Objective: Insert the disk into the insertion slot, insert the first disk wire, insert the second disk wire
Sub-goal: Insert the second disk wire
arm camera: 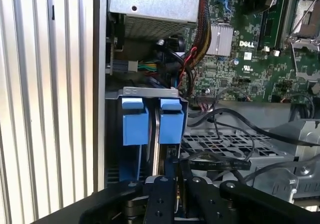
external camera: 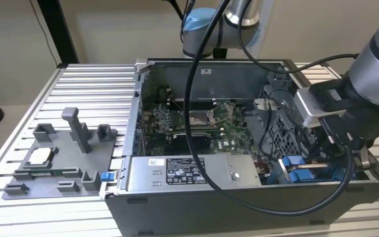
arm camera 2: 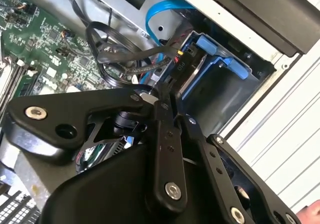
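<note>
**Disk sitting on edge in the blue-tabbed bay, gripper reaching in at a wire connector**

Disk [arm camera: 155, 134] is standing on edge in the insertion slot [arm camera: 150, 92], and in the first wrist view I am seeing its thin silver side running between two bright blue tabs [arm camera: 135, 120], with the grey metal lip of the bay just above them. In the exterior view the same blue tabs [external camera: 293, 163] are showing at the lower corner of the open computer case [external camera: 242, 217], toward the exterior view's right, beside the grey power-supply box [external camera: 189, 170].

I am watching the gripper [arm camera 2: 162, 97] reaching down into that corner. Its black fingers [arm camera 2: 167, 134] are lying pressed close together, and their tips are meeting a small black connector [arm camera 2: 181, 67] at the mouth of the bay; I cannot tell whether they are actually pinching it. A bundle of black wires [arm camera 2: 112, 49] is looping from that connector toward the green circuit board [arm camera 2: 40, 44], and a light blue cable [arm camera 2: 165, 9] is arching over the bay.

In the exterior view the arm's grey wrist [external camera: 374, 69] is hanging over the case's edge, its thick black cable [external camera: 196, 148] sweeping across the power-supply box. A grey parts tray [external camera: 61, 158] is lying on the ribbed metal table [external camera: 84, 84], close beside the case on the exterior view's left.
</note>
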`<state>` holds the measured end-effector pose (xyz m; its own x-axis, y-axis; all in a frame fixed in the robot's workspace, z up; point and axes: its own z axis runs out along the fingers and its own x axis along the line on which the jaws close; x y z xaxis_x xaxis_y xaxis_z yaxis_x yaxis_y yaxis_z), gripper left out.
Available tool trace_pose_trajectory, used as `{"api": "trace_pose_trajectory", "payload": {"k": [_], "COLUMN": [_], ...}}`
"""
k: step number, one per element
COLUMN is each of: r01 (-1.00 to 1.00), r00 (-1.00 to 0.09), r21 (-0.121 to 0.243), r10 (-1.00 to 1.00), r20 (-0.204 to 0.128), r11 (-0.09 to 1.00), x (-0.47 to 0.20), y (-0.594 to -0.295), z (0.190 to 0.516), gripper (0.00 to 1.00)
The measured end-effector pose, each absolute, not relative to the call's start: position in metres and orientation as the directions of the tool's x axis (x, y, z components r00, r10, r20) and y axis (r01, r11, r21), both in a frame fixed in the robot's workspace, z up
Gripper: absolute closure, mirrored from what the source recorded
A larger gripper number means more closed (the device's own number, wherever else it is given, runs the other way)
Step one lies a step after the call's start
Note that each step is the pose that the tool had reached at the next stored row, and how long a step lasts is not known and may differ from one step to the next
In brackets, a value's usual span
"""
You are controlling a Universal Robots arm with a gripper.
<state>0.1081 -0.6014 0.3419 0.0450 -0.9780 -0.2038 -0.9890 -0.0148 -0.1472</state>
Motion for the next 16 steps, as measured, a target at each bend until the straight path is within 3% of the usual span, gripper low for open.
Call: {"api": "trace_pose_trajectory", "payload": {"k": [7, 16], "r01": [-0.989, -0.989], "r00": [0.045, 0.045], "r21": [-0.146, -0.146], "r10": [-0.986, -0.986], "r20": [-0.163, -0.161], "r11": [-0.021, -0.021], "x": [0.1088, 0.1157], "y": [-0.5993, -0.5927], "z": [0.3432, 0.3435], "gripper": [1.00, 1.00]}}
